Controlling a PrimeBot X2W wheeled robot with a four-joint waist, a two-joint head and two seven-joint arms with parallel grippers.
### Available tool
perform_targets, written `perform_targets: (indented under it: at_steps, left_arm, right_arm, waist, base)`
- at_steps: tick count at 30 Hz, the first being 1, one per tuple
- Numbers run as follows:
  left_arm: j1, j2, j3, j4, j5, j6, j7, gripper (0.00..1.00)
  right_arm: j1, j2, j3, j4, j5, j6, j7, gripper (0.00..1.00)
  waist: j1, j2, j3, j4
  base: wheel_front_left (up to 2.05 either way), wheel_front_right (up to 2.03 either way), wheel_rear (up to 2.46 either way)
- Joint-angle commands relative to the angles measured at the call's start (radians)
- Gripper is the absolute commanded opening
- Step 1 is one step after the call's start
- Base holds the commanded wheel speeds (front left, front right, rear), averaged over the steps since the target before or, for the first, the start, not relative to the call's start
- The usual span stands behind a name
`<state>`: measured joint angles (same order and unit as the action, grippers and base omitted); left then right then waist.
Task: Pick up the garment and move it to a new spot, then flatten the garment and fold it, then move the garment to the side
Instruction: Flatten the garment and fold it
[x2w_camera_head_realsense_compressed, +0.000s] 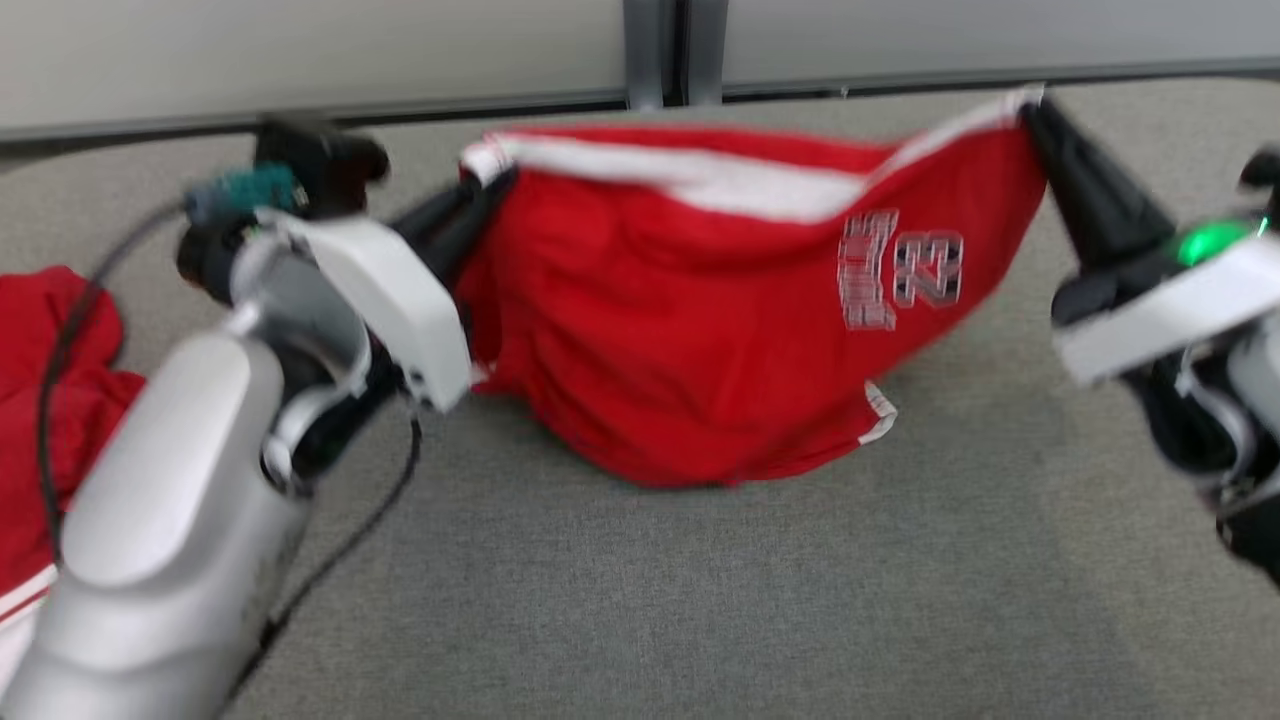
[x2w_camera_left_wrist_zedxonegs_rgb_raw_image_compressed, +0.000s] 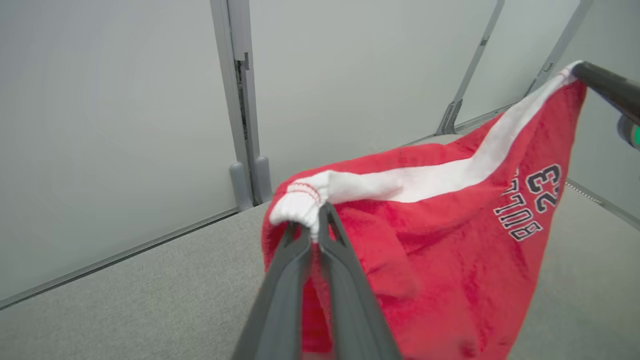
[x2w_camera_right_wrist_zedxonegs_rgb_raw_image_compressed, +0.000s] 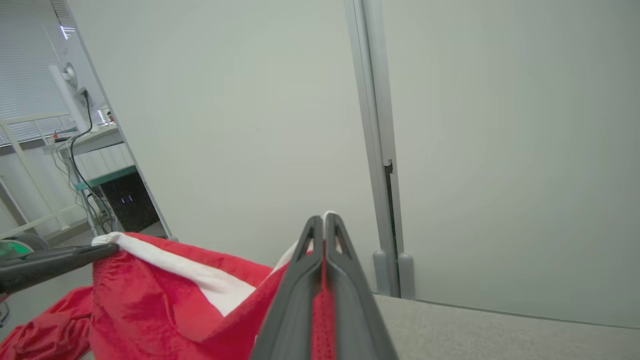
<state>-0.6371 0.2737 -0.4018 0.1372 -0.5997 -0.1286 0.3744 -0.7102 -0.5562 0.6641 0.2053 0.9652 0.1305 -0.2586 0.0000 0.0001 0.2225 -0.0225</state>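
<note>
Near the far edge of the desk (x2w_camera_head_realsense_compressed: 700, 600), in my head view, the red shorts (x2w_camera_head_realsense_compressed: 700, 330) hang stretched between my two tools. My left tool (x2w_camera_head_realsense_compressed: 492, 188) is pinched shut on the left end of the white waistband (x2w_camera_head_realsense_compressed: 700, 175). My right tool (x2w_camera_head_realsense_compressed: 1035, 108) is pinched shut on the right end, a little closer to the far edge. The long axis of the shorts therefore runs left to right across me, and the legs sag from that line toward me. The picture is blurred, so I cannot tell whether the lowest fold touches the desk. A second red cloth (x2w_camera_head_realsense_compressed: 50, 400) lies at the left edge of the desk, apart from the shorts.

Along my left tool in its wrist view, both fingers are closed with a bunched knob of waistband squeezed at their tips. The band runs away up and to the right to my right tool, which holds the other corner.

Along my right tool in its wrist view, the fingers are closed on red cloth with a sliver of white band showing at the tips. My left tool reaches in from the left with the opposite corner, and the band dips slack between us.

Each arm has one end, so neither is nearer. I judge the lay-down depends on lowering both together with the waistband parallel to the far edge, clear of the cloth on the left.
</note>
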Motion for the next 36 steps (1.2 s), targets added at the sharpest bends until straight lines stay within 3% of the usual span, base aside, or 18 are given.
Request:
perform_targets:
  at_steps: [1,7,15,22,31,36]
  left_arm:
    - [-0.085,0.023,-0.009,0.045,-0.025,-0.002,-0.021,0.0]
    - [-0.375,0.045,-0.055,0.221,-0.093,-0.002,-0.09,0.0]
    - [-0.714,0.014,-0.061,0.415,-0.178,-0.002,-0.172,0.0]
    - [-0.917,-0.001,-0.114,0.55,-0.155,-0.002,-0.236,0.0]
    - [-1.011,-0.003,-0.201,0.66,-0.198,-0.002,-0.301,0.0]
    - [-0.907,0.022,-0.39,0.651,-0.206,-0.002,-0.286,0.0]
  right_arm:
    - [-0.085,0.006,0.006,0.013,0.031,0.001,-0.008,0.0]
    - [-0.369,0.044,0.037,0.117,0.107,0.0,-0.008,0.0]
    - [-0.698,0.084,0.052,0.217,0.175,0.001,-0.008,0.0]
    - [-0.871,0.054,0.039,0.249,0.161,0.001,-0.008,0.0]
    - [-0.903,0.003,0.065,0.234,0.117,0.001,-0.007,0.0]
    - [-0.827,-0.03,0.156,0.198,0.14,0.001,-0.007,0.0]
  waist:
    - [0.0,-0.0001,0.076,-0.002]
    - [0.0,-0.0001,0.188,-0.017]
    - [0.0,-0.0001,0.301,-0.036]
    - [0.0,-0.0001,0.345,-0.028]
    - [0.0,-0.0001,0.311,-0.007]
    - [0.0,-0.0001,0.264,0.006]
  base:
    - [0.0,0.0,0.0]
    - [0.0,0.0,0.0]
    - [0.0,0.0,0.0]
    - [0.0,0.0,0.0]
    - [0.0,0.0,0.0]
    - [0.0,0.0,0.0]
